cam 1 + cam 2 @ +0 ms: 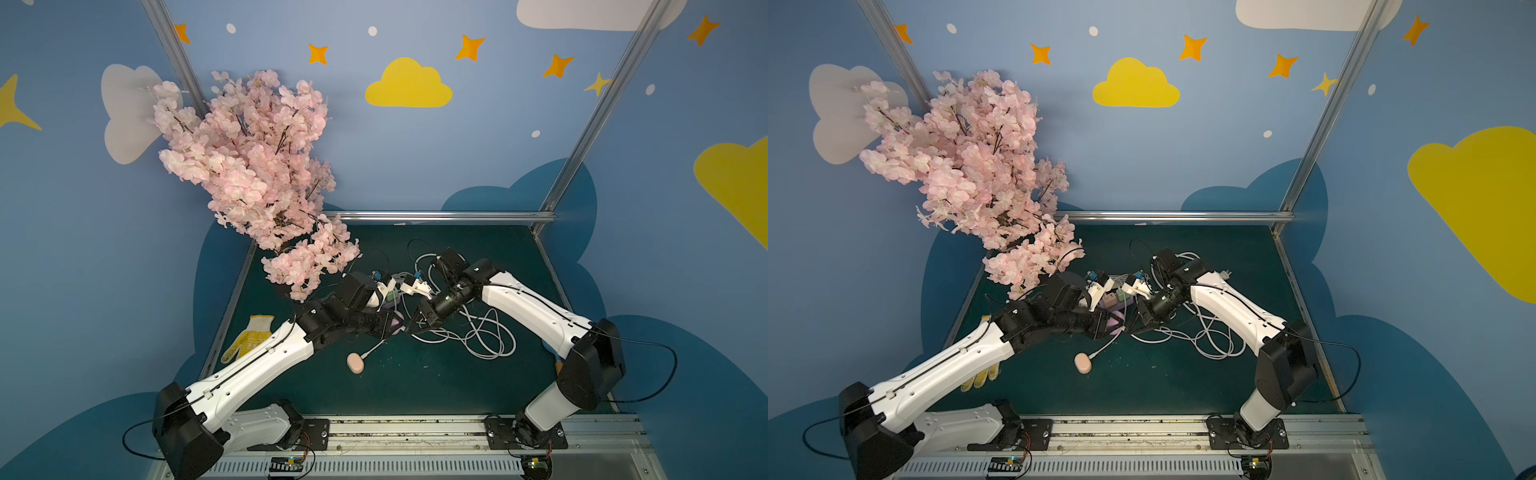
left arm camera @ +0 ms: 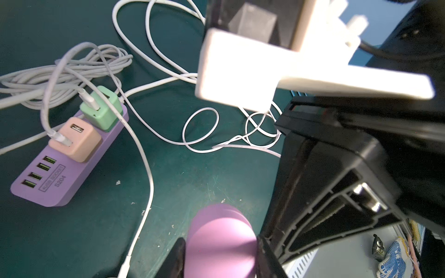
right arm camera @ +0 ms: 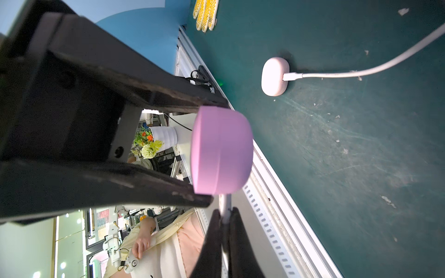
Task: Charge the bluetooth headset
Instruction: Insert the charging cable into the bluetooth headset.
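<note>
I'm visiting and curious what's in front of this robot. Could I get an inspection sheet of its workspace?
Surface: dark green mat, scuffed, with crumbs.
Job's things: purple case, gripped; pink case on the mat, cable plugged in; purple power strip, green adapter, pink adapter.
Clutter: yellow glove.
Grippers: left gripper shut on purple case; right gripper pinches white cable at the case.
Cables: white coils, tangled.
Surroundings: pink blossom branch, blue walls.

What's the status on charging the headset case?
Left gripper shut on purple case. Right gripper pinching white cable against it. Pink case, cabled, lies apart.
</note>
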`<state>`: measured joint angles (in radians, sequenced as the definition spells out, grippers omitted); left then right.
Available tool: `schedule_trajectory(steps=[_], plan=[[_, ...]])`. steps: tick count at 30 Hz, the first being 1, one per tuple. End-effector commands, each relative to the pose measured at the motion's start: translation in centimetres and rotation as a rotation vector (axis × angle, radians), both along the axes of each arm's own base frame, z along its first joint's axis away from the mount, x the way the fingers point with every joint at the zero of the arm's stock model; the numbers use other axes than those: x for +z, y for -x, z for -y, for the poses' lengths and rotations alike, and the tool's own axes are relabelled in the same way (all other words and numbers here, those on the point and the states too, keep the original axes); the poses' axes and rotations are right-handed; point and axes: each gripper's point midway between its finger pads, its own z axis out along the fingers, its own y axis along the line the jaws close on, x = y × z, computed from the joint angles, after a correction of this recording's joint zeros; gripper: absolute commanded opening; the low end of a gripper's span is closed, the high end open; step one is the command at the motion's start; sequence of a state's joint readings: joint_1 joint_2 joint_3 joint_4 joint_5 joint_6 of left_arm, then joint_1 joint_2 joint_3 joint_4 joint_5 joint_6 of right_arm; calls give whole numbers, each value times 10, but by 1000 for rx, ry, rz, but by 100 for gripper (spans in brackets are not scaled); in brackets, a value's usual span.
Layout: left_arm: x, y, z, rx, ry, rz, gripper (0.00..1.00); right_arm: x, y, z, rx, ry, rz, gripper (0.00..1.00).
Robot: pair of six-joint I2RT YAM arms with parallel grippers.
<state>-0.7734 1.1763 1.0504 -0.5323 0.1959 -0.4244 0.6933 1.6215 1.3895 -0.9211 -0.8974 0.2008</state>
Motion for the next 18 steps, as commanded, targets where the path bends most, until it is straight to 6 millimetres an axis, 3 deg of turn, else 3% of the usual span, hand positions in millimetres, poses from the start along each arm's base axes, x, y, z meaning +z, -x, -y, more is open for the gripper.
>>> schedule_trajectory(steps=[1,9,14,18], plan=[[109,83,62,-489,454,63,3,35,-74,-51,-54,-249,387,21],[-8,9,39,-156,9,45,3,38,-65,-25,-116,-179,426,40],[-64,-18,21,-16,-214,7,3,40,-62,21,-232,-76,510,47],[-103,-21,21,33,-305,-80,3,50,-68,74,-411,36,639,51]])
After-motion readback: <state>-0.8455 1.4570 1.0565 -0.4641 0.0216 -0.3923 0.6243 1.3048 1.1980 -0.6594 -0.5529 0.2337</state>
